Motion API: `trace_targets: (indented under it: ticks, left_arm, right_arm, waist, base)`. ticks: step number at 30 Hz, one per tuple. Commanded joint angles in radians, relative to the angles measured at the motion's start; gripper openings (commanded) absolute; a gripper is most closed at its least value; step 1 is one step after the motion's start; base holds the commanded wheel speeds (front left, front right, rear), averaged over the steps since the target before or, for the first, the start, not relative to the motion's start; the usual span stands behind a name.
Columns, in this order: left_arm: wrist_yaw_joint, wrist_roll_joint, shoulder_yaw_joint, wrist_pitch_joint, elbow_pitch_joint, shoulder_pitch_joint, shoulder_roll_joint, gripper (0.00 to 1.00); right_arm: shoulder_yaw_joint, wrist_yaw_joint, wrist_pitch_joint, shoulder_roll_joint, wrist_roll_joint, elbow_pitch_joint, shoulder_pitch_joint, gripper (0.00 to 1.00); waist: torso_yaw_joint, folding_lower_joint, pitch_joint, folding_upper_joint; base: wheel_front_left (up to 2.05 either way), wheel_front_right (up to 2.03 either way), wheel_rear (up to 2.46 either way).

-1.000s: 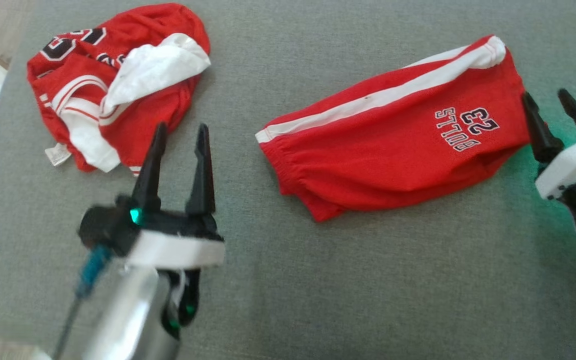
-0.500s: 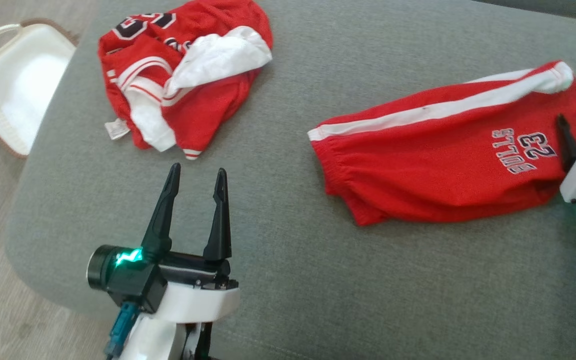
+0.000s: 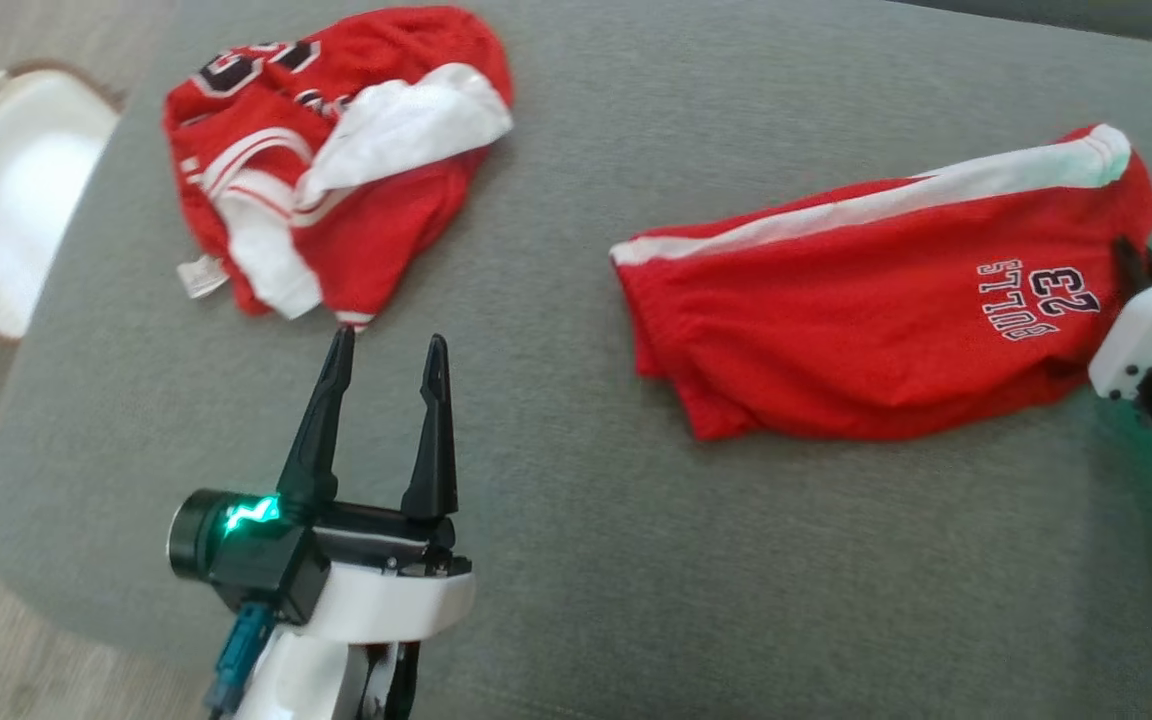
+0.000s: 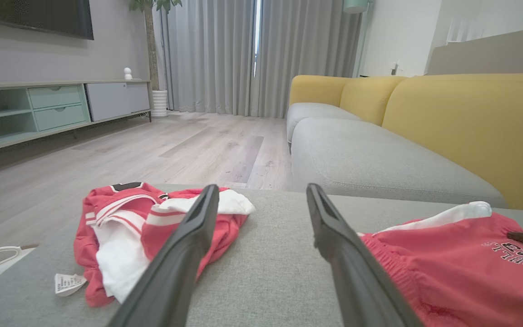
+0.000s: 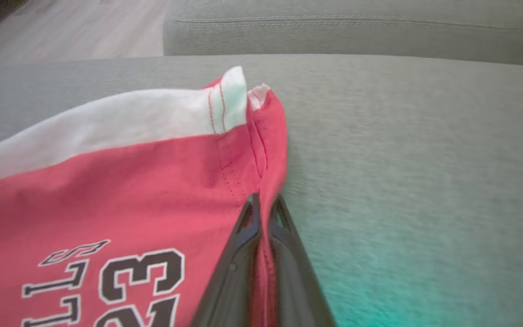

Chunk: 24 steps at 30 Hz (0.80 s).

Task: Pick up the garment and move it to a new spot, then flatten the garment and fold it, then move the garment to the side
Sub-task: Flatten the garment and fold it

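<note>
The red shorts (image 3: 866,320) (white side stripe, "BULLS 23" print) lie on the grey sofa cushion (image 3: 636,580), toward its right side. The right gripper (image 5: 263,213) is pinched tight on the hem at their right edge. The left gripper (image 3: 388,350) hovers with fingers parted and nothing between them, its tips near a crumpled red-and-white jersey (image 3: 336,170).
</note>
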Motion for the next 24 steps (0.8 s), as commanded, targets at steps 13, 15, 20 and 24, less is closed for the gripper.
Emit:
trace_targets:
  ticks: [13,15,20,24]
  left_arm:
    - [-0.025,0.039,0.069,-0.005,-0.033,-0.007,0.000,1.00]
    - [-0.029,0.044,0.069,-0.005,-0.033,-0.010,0.000,1.00]
    - [-0.039,0.049,0.070,-0.005,-0.028,-0.012,0.000,1.00]
    - [-0.044,0.051,0.069,-0.005,-0.015,-0.010,0.000,1.00]
  right_arm:
    - [-0.083,0.007,-0.063,-0.073,-0.044,-0.037,0.046,0.00]
    - [-0.099,0.007,-0.065,-0.090,-0.047,-0.057,0.060,0.00]
    - [-0.123,0.007,-0.066,-0.102,-0.060,-0.108,0.071,0.00]
    - [-0.115,0.007,-0.061,-0.051,-0.047,-0.193,0.070,0.00]
  waist:
    - [-0.249,-0.0001,-0.035,-0.0001]
    - [-0.273,-0.0001,-0.035,-0.0001]
    - [-0.314,-0.0001,-0.038,-0.0001]
    - [-0.323,-0.0001,-0.055,-0.0001]
  base:
    - [0.00,0.00,0.00]
    - [0.00,0.00,0.00]
    - [0.00,0.00,0.00]
    - [0.00,0.00,0.00]
